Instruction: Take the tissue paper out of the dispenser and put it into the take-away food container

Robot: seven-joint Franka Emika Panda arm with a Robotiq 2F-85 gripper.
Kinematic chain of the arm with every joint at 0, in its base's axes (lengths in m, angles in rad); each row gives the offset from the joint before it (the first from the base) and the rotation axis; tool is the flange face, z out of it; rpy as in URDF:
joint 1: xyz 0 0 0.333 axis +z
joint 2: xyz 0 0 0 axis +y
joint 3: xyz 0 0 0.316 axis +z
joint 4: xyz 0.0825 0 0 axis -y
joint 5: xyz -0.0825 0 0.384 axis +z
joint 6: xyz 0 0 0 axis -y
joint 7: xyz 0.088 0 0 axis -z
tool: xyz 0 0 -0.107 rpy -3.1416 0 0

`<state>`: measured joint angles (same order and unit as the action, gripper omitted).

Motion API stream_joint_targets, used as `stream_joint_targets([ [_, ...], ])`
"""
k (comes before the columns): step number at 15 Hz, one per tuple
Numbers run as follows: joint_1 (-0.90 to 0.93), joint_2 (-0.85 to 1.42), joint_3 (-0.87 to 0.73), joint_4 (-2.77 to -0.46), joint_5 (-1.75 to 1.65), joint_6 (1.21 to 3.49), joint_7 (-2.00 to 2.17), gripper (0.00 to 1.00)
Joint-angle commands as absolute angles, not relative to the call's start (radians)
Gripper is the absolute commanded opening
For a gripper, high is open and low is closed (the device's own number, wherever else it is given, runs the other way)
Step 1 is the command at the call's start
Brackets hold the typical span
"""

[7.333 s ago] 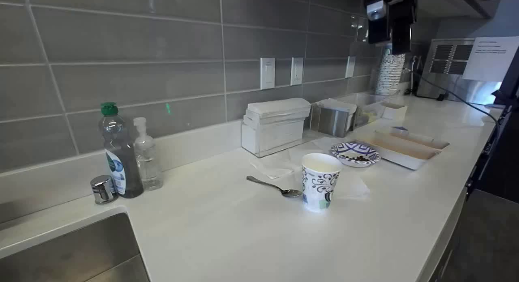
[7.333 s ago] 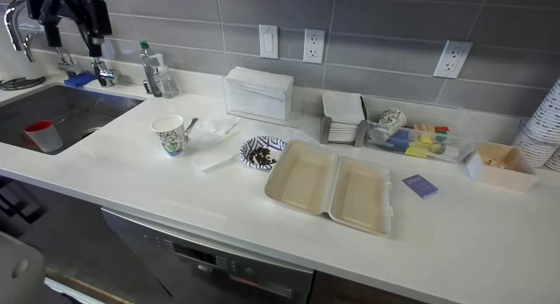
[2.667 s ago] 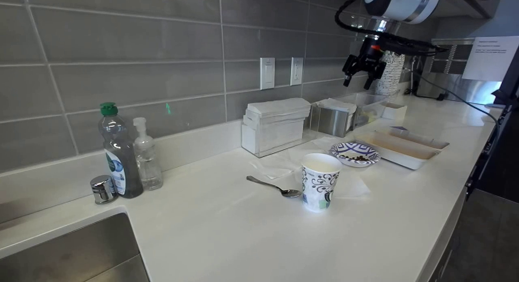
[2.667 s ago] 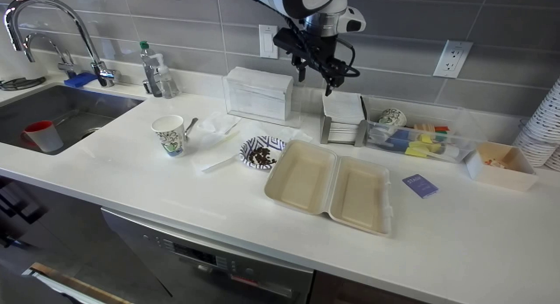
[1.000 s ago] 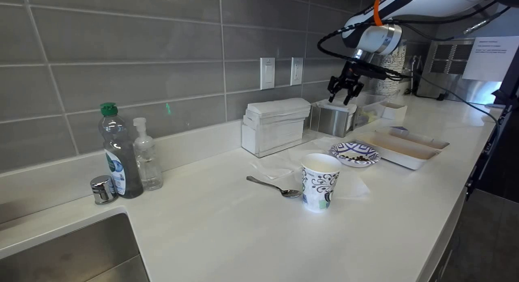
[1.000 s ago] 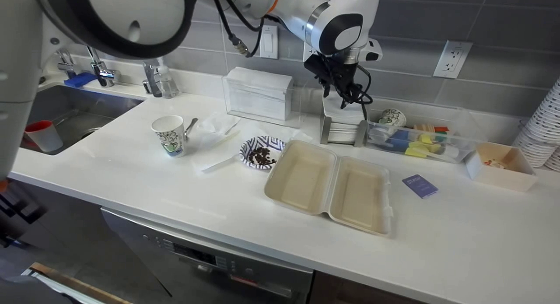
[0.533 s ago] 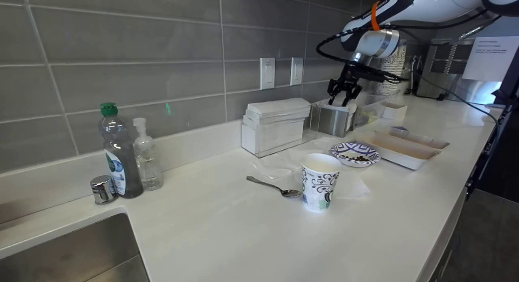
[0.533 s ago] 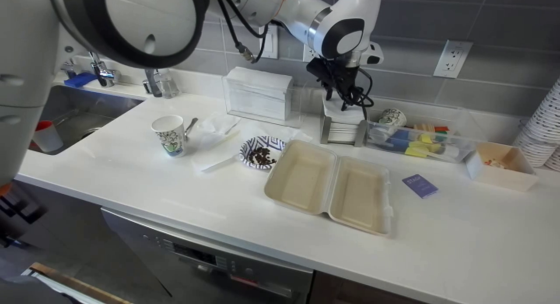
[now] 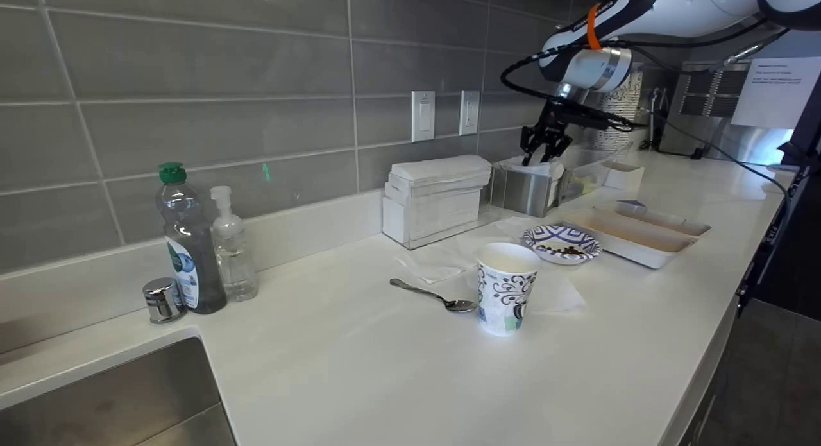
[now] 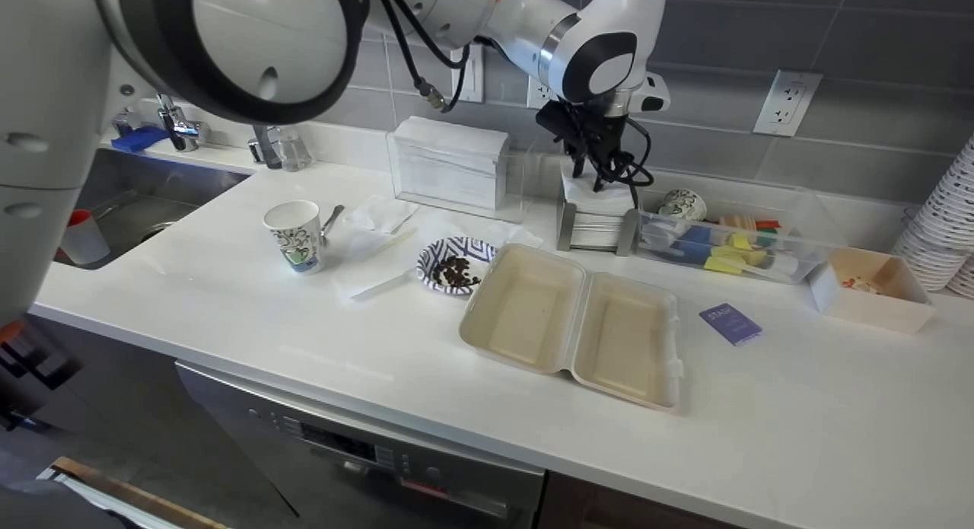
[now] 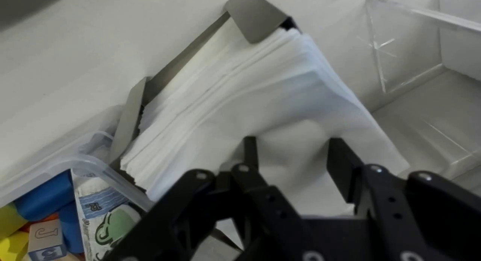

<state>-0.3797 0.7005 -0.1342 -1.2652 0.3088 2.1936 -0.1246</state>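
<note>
Grey wall tiles [image 9: 211,74] back a white countertop [image 10: 791,430] in both exterior views. Your gripper [image 11: 293,156] points down over the low silver dispenser [image 9: 524,192], its fingers [image 11: 342,167] set a moderate gap apart, and the tissue paper [image 11: 278,107] puckers up between them; whether they have any hold on it, you can't tell. That paper tops the stack inside the dispenser. Just beside it you have a clear bin [image 11: 64,165] holding a paper cup [image 11: 99,212] and coloured pieces [image 11: 47,197]; on the opposite side stands a clear holder [image 10: 514,180] packed with white paper towels [image 10: 449,156]. Nearer the countertop's front edge, your take-away food container [image 10: 529,316] lies spread flat, both tan halves facing up. Next to it sits a patterned bowl [image 10: 430,259] with dark bits [image 10: 454,272] inside. Farther toward the sink [image 10: 183,183], a printed cup [image 10: 293,236] stands upright near a spoon [image 9: 439,297]. Past the container's other end, a purple packet [image 10: 730,323] lies flat, with a pale box [image 10: 867,308] beyond it.
</note>
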Motion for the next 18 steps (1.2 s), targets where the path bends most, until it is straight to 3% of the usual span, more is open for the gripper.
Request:
stream_joint_targets([
  [1,-0.39,0.726,-0.12,-1.227,0.285,2.173,-0.105,0.42],
  [3,-0.389,0.728,-0.12,-1.229,0.28,2.172,-0.106,0.38],
  [4,-0.388,0.728,-0.12,-1.23,0.277,2.173,-0.107,0.32],
  [5,-0.389,0.728,-0.119,-1.23,0.275,2.172,-0.107,0.33],
  [9,-0.386,0.725,-0.122,-1.23,0.263,2.175,-0.106,0.24],
  [13,-0.373,0.717,-0.137,-1.238,0.266,2.176,-0.114,0.3],
  [18,-0.368,0.711,-0.14,-1.242,0.263,2.176,-0.114,0.17],
])
